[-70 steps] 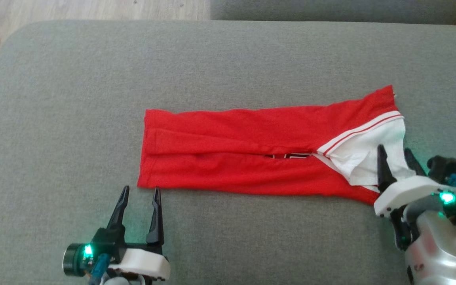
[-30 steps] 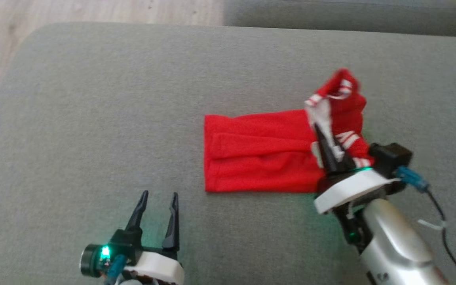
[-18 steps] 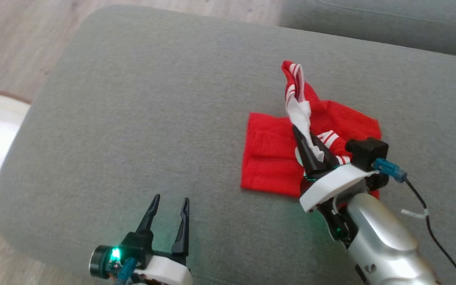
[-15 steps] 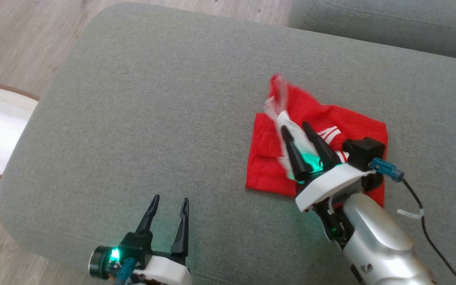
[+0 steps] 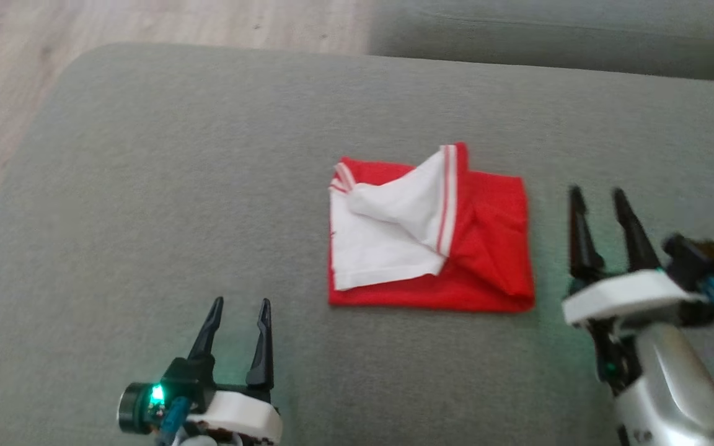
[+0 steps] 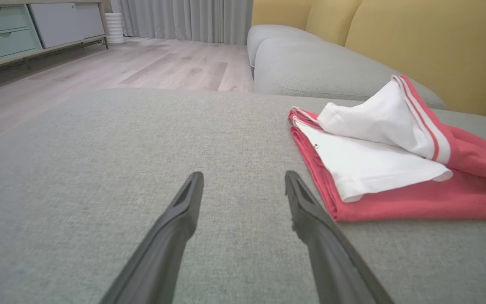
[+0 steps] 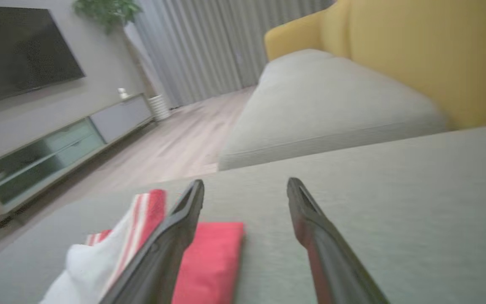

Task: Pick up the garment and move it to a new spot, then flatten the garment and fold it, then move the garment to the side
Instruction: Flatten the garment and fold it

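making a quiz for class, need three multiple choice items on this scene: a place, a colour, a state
1. Where is the garment? A) on the floor B) on the grey cushion C) in a gripper
2. Colour of its top folded panel? A) blue B) black C) white
3. The right gripper is: A) open, beside the garment B) shut on the garment C) shut, empty
Answers: 1 B, it lies on the cushion; 2 C, white over red; 3 A, jaws apart, nothing held.

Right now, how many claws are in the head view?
2. The left claw sits lower left, open, over bare cushion. The right claw is at the right, open, beside the garment, not touching it.
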{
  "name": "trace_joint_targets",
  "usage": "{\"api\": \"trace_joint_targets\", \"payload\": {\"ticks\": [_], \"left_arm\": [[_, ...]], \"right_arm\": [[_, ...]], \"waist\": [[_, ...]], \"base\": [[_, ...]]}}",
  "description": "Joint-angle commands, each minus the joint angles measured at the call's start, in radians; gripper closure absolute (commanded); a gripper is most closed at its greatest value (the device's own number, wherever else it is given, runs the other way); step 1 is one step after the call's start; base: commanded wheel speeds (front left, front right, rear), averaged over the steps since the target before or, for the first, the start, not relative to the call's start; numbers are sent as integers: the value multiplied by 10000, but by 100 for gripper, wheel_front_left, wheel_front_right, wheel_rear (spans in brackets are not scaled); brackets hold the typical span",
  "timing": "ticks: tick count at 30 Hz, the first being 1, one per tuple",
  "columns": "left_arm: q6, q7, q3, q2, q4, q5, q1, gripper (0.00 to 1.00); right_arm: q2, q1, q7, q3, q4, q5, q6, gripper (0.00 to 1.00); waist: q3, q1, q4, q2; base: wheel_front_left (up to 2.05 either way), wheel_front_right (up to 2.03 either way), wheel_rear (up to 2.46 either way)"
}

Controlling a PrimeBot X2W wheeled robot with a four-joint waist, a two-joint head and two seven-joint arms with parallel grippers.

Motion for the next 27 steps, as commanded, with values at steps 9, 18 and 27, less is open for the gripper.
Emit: {"api": "trace_joint_targets", "payload": {"ticks": [9,18,27], "left_arm": [[158,-55,1015,7,-495,335,-237,0],[230,-55,1417,7,-1008,643,367,0],[159,-55,1106,7,-1137,646,201,0]], "right_arm": [[318,992,-107,-1596,-940,-1482,-7,0],[345,1565,-108,-1666,-895,-1442,-7,0],[347,1259,-108,-1198,-558,-1492,-7,0]], "waist": [[-337,0,-1359,0],[-517,0,-1762,0],[-266,0,-1335,0]], "base": [[0,0,0],[0,0,0],[0,0,0]]}}
